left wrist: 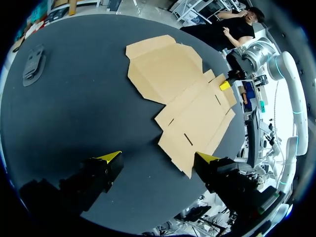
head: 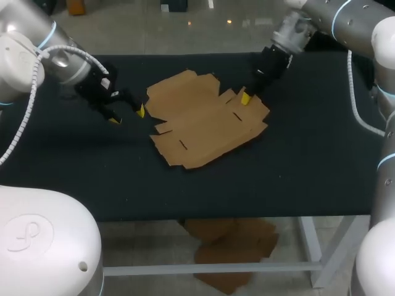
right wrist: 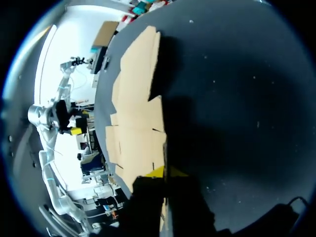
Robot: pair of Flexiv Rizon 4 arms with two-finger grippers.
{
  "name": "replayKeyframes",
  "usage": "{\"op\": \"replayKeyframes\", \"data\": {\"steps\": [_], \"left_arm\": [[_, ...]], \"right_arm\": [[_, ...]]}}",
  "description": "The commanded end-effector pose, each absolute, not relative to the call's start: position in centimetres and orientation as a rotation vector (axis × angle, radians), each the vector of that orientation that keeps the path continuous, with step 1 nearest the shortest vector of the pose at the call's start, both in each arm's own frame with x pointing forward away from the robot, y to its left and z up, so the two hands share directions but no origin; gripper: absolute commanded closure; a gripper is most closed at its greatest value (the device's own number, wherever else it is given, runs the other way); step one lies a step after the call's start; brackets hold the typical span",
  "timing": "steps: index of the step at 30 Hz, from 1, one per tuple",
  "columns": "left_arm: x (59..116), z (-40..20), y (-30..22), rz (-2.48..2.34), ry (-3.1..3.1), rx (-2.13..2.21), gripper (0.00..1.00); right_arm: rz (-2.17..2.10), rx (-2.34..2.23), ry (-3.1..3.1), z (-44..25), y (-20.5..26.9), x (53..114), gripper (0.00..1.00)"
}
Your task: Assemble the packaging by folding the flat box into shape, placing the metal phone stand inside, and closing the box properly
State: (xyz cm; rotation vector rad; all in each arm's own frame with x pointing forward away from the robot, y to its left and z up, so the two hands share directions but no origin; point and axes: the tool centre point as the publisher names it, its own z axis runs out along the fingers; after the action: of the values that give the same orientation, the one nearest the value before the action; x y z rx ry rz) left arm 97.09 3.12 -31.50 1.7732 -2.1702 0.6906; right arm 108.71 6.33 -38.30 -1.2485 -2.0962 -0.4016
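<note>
On table [head: 308,160], flat box [head: 203,123], flap in right claw [head: 245,98]

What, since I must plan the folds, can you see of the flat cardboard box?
The flat cardboard box is a brown, unfolded blank with flaps, tabs and short slots, lying flat on the black table. The right gripper pinches a flap at its far right edge; the left gripper, jaws open, hangs just off its left edge.

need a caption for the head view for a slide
Flat cardboard box on the black table, left gripper open beside it, right gripper at its right side.
</note>
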Motion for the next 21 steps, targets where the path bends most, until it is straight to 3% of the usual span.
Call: {"op": "replayKeyframes", "data": {"steps": [1,21], "left_arm": [[97.4,-31.4,3.3,0.68,-2.174,1.765,0.0],[97.7,-31.5,4.1,0.682,-2.211,1.707,0.0]], "right_arm": [[-0.555,-1.361,-2.09,-38.5,5.9,107.0,1.0],[-0.853,-1.668,-1.908,-37.7,6.0,104.2,1.0]]}}
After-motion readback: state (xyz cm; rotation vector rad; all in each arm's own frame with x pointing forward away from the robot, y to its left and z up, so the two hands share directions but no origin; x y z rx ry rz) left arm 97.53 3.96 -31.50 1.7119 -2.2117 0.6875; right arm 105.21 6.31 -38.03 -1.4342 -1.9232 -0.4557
